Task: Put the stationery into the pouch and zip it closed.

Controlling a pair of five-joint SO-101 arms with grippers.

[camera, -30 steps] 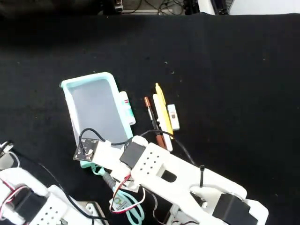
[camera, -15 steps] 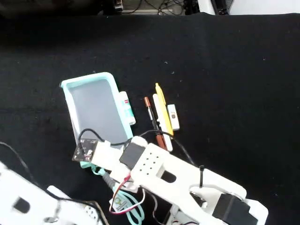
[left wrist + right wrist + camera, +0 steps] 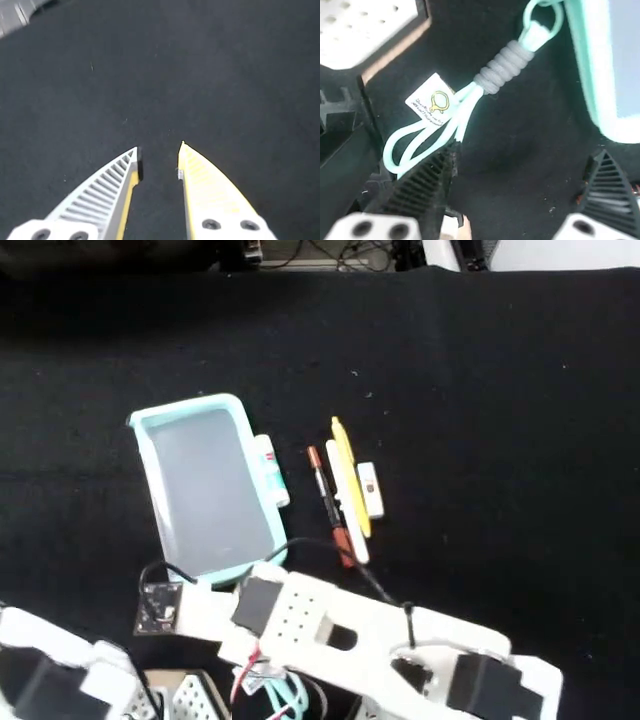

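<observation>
Pouch (image 3: 205, 490) lies flat on the desk (image 3: 480, 390), teal rim, grey face; cannot tell if the zip is open. All stationery is outside it: a white stick (image 3: 268, 470) touching its side, pens (image 3: 335, 500) in a bundle just beyond, and a white block (image 3: 370, 490) beside them.

Right pincer (image 3: 527, 150) is spread wide and holds nothing, low over the strap (image 3: 505, 65) at the pouch's (image 3: 600, 65) near corner. Left pincer (image 3: 159, 146) is open by a narrow gap and empty, over bare desk.

Risks, as judged:
- A jaw catches the strap loop, so the pouch drags or turns instead of staying put.
- The right arm (image 3: 300, 625) lies across the near end of the pouch, and its cable (image 3: 380, 587) runs close to the pen tips. A swing could scatter the bundle.
- The pens are packed tight, so a grab may lift two or roll the rest.
- Nothing pins the pouch, so a push at the mouth may slide it.

Writing:
- The strap tag (image 3: 432, 100) has a yellow ring emblem and fine print, too small to read.
- The white stick has a red mark, not legible.
</observation>
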